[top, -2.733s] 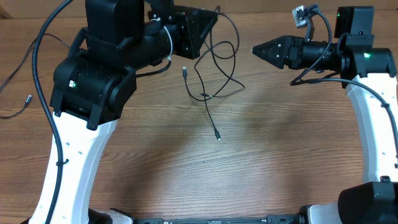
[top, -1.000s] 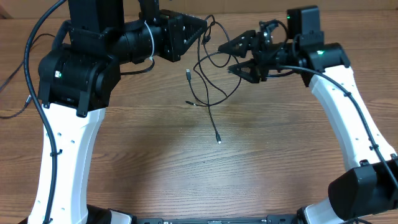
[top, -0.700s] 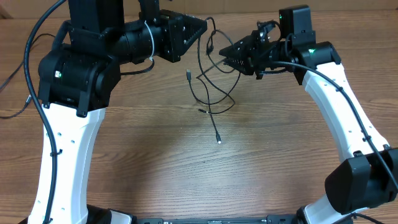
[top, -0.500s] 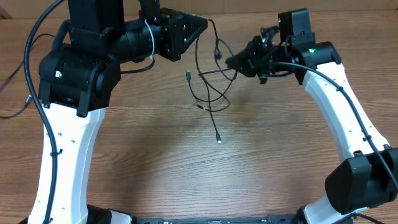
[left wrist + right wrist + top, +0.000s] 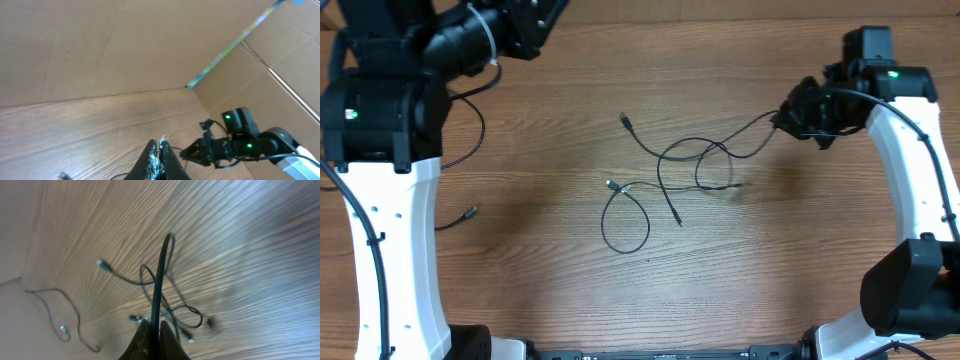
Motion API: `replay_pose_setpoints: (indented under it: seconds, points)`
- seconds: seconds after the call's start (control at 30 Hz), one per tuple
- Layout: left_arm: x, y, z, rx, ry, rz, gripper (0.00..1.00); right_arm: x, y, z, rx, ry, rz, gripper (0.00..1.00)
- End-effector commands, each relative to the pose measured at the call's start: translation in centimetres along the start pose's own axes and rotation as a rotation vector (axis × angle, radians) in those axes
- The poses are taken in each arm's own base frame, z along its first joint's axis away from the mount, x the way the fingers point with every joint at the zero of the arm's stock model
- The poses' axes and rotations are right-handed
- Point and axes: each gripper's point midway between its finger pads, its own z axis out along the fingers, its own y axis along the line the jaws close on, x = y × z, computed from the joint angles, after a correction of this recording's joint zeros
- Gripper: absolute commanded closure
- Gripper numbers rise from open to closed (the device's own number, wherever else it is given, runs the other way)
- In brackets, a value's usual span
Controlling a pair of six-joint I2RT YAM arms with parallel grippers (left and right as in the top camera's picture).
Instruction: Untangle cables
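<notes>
Several thin black cables (image 5: 692, 160) lie in loose loops mid-table, with plug tips at the cable ends (image 5: 625, 120) and a separate round cable loop (image 5: 625, 220). My right gripper (image 5: 783, 119) at the right is shut on one cable, which hangs slack from its tips to the tangle. In the right wrist view the cable (image 5: 161, 275) rises from between the shut right gripper (image 5: 158, 326) tips. My left gripper (image 5: 542, 12) is high at the top left, far from the tangle. The left gripper (image 5: 160, 146) is shut, with only whitish fuzz between its tips. Another thin cable (image 5: 481, 125) curves beside the left arm.
A plug (image 5: 470, 212) lies on the wood at the left, near the white left arm (image 5: 390, 250). Cardboard walls (image 5: 125, 45) stand behind the table. The white right arm (image 5: 920, 170) spans the right edge.
The left arm has swung away to the top left. The right gripper has shut on a cable and pulled it right. The tangle has dropped onto the table and spread out.
</notes>
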Motion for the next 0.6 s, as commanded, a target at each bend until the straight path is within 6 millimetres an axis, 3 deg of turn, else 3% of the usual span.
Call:
replay_pose_setpoints:
  seconds: [0.0, 0.3, 0.47, 0.57]
  points:
    - [0.5, 0.7, -0.1, -0.017, 0.022, -0.025, 0.96, -0.5, -0.2, -0.4, -0.012, -0.005, -0.073, 0.96]
    - [5.5, 2.0, 2.8, -0.025, 0.214, -0.052, 0.95, 1.5, 1.8, 0.5, -0.038, 0.042, -0.130, 0.96]
    - [9.6, 2.4, 6.0, 0.001, 0.367, -0.050, 0.85, 3.3, 4.5, 0.1, -0.135, 0.077, -0.200, 0.96]
    - [13.5, 2.1, 8.7, 0.015, 0.502, -0.078, 0.82, 3.5, 5.8, -1.5, -0.175, 0.045, -0.199, 0.96]
